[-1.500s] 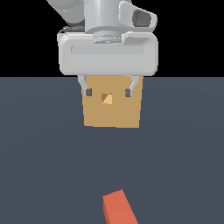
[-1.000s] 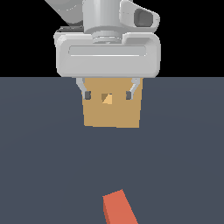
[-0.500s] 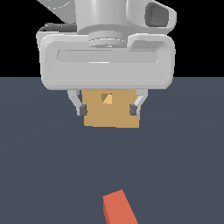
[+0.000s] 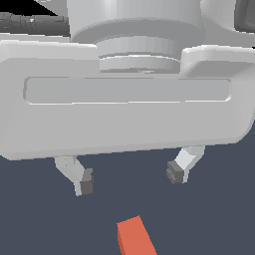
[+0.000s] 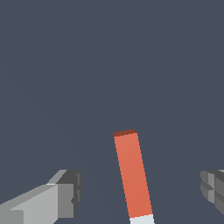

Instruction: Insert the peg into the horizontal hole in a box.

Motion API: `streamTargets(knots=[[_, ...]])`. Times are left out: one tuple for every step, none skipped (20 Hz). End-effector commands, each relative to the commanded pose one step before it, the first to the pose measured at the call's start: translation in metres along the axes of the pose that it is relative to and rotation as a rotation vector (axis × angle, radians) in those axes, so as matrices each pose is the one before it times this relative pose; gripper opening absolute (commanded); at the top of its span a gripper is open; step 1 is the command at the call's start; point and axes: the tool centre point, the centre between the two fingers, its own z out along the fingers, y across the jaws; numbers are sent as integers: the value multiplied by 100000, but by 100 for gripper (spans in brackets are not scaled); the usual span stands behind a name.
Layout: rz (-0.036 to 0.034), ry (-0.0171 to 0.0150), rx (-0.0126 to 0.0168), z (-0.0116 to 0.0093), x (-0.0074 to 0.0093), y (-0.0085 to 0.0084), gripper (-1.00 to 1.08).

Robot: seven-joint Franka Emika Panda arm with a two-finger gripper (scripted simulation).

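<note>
Just one peg (image 5: pixel 132 175), two fingers (image 4: pixel 83 180).

A large pale-grey robot hand body fills the upper part of the exterior view, and its pincer (image 4: pixel 130 178) hangs below with two short grey fingers (image 4: pixel 81 178) tipped in darker pads, set wide apart with nothing between them. Below the gap, near the picture's lower edge, the orange-red end of the slim square-sectioned peg (image 4: pixel 135 238) lies on the flat dark slate-blue worktop (image 4: pixel 219 219), apart from both fingers.
</note>
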Motion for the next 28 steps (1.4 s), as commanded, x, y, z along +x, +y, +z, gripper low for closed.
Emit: streamTargets(knots=[[-3128,100,-91,766,-2292,133,100],[-1189,37,-24,299,-906,63,100],[-1165,37,-23,292,-886,65,100],[-1115,35,-22,279,-849,65,100],[-1065,33,-21,265,-809,66,100],[-1012,31,-19,252,-771,65,100],[-967,29,-18,240,-735,65,100],[-925,28,-17,229,-703,65,100],[-885,26,-16,218,-672,66,100],[-848,24,-14,208,-641,67,100],[-790,22,-13,193,-599,65,100],[-724,20,-11,176,-547,62,100],[-658,18,-10,160,-499,58,100],[-598,16,-9,145,-454,56,100],[-543,14,-8,130,-410,55,100],[-493,13,-6,117,-370,54,100],[-442,11,-5,105,-337,49,100],[-402,10,-5,95,-303,47,100],[-362,9,-4,85,-272,44,100],[-320,8,-3,75,-244,39,100],[-285,7,-3,66,-214,37,100],[-249,6,-2,57,-186,35,100],[-207,5,-2,48,-162,29,100],[-183,4,-1,40,-131,32,100],[-138,3,-1,32,-112,24,100],[-120,2,0,24,-82,29,100],[-69,1,0,17,-70,14,100],[-69,1,0,11,-35,25,100]])
